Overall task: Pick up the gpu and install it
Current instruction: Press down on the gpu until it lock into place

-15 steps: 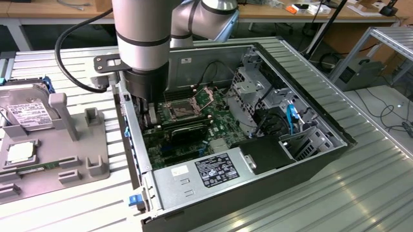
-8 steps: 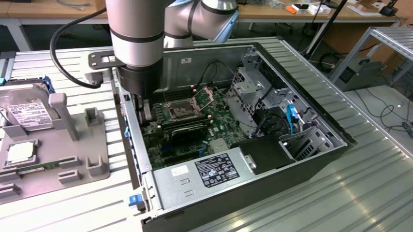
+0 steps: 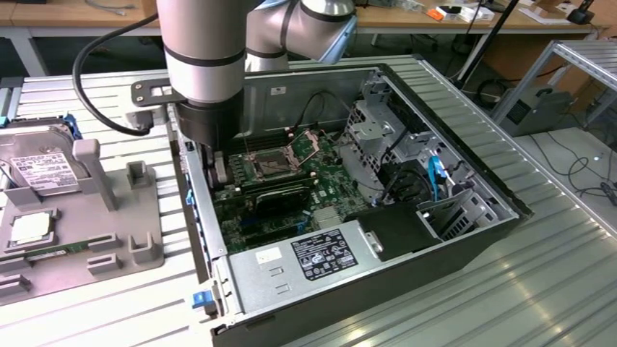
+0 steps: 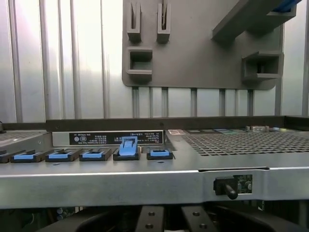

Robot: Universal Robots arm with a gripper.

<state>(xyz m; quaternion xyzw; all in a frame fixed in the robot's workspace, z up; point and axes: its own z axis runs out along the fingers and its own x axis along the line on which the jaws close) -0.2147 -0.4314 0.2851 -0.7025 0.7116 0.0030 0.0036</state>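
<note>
End effector (image 3: 219, 170), closed, sits low inside the open computer case (image 3: 453, 155), against its rear wall. The gpu (image 3: 274, 196) stands upright on the motherboard (image 3: 308, 155) just beside it, apparently seated. Risk: scraping the rear wall; clearance is upward.

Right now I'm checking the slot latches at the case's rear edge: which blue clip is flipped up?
The fourth blue clip of the row's five, counting from the wrist picture's left edge; it stands raised above the rail, while the other clips lie flat.
</note>
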